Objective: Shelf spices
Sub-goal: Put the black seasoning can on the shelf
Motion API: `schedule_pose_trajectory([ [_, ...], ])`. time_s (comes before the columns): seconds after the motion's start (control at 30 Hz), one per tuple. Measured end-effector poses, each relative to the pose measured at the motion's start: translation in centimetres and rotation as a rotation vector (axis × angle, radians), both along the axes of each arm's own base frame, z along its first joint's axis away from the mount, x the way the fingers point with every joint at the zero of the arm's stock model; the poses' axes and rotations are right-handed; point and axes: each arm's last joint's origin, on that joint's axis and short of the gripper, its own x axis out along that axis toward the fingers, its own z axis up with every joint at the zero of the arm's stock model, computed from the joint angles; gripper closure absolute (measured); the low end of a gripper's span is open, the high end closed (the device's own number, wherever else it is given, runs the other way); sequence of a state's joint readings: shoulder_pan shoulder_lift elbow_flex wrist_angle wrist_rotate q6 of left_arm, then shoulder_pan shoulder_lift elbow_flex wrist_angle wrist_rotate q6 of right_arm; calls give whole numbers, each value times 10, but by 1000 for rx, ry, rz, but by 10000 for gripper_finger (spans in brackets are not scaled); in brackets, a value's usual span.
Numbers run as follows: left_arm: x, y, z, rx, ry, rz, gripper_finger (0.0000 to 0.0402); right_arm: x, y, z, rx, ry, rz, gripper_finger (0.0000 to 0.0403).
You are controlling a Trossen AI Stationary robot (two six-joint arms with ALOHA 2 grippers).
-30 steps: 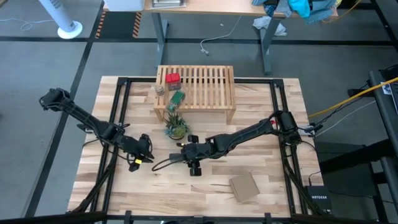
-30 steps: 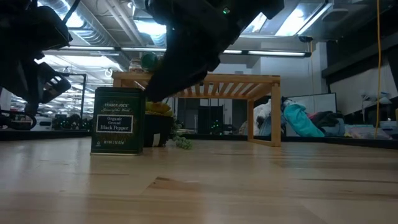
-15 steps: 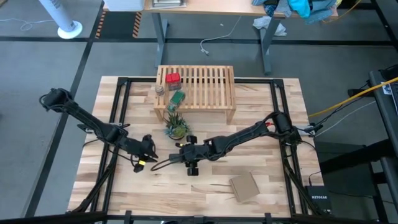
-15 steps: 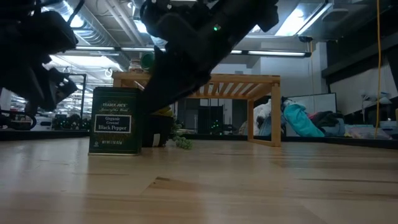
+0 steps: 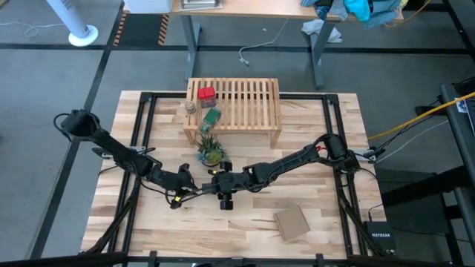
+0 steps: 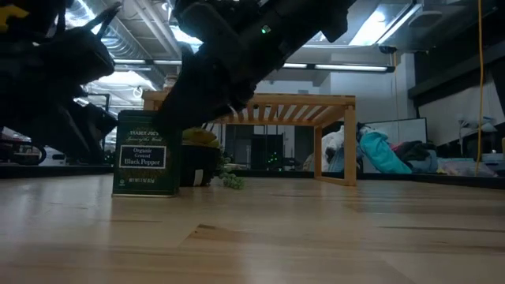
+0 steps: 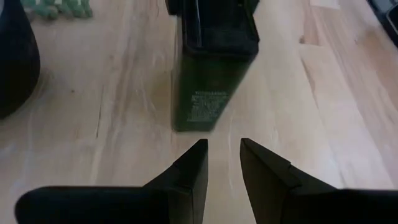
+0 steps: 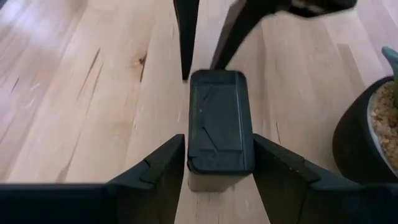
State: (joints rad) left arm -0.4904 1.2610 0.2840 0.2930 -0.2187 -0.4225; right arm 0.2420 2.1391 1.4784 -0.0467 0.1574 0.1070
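At nine o'clock of the upright dark green rectangular pepper tin [image 5: 226, 194] on the light-wood table [image 5: 326, 215] our left hand [image 5: 180, 196] hovers narrow-fingered and empty, while our right hand [image 5: 225, 190] straddles the tin's broad sides, nearer the slatted wooden shelf [image 5: 245, 104] at twelve.

Grey floor [image 5: 52, 81] — desk [image 5: 252, 9] behind, ceiling lights [image 6: 379, 24] overhead.

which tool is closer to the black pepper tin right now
Right. The right tool straddles the black pepper tin, one finger at each side. The left tool points at it from just short, fingers nearly together.
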Motion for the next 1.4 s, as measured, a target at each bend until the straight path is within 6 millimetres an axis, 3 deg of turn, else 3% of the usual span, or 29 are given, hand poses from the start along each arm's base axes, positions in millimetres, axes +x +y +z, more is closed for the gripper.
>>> schedule_pose_trajectory([
  [0.3, 4, -1, -3, 27, -31, 8, 315, 5, 2, -23, 25, 17, 32, 221],
  [0.53, 5, -1, -3, 44, -35, 4, 315, 6, 2, -23, 23, 7, 27, 226],
  [0.73, 4, -1, -4, 56, -28, 2, 315, 6, 2, -23, 22, 7, 27, 279],
  [1.0, 1, 2, -8, 87, 23, 17, 315, 6, 2, -22, 21, 9, 27, 281],
  [1.17, 0, 4, -10, 132, 29, 53, 315, 2, 1, -9, 13, 5, 26, 271],
  [1.4, -2, 6, -11, 183, 36, 78, 315, -11, -5, 30, -100, -11, -30, 279],
])
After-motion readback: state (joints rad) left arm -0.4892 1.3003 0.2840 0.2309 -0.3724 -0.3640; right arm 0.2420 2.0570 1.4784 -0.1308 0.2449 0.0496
